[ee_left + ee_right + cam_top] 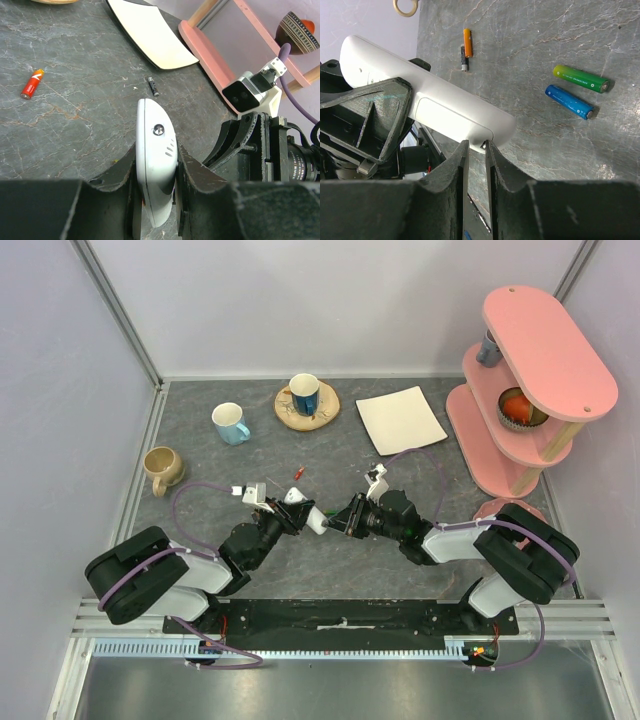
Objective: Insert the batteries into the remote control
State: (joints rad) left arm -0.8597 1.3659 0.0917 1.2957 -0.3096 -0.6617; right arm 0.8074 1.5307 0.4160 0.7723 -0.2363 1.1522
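Holding the remote control point(156, 125) by its two long sides, the left gripper point(156, 152) is clenched on it, over the middle of the counter point(75, 130). The right gripper point(475, 146) meets the remote control's lower edge. Its fingers are almost together, and I cannot tell if they pinch anything. A green battery point(580, 78) and a blue battery point(568, 101) lie side by side on the counter. A red-orange battery point(31, 83) lies apart.
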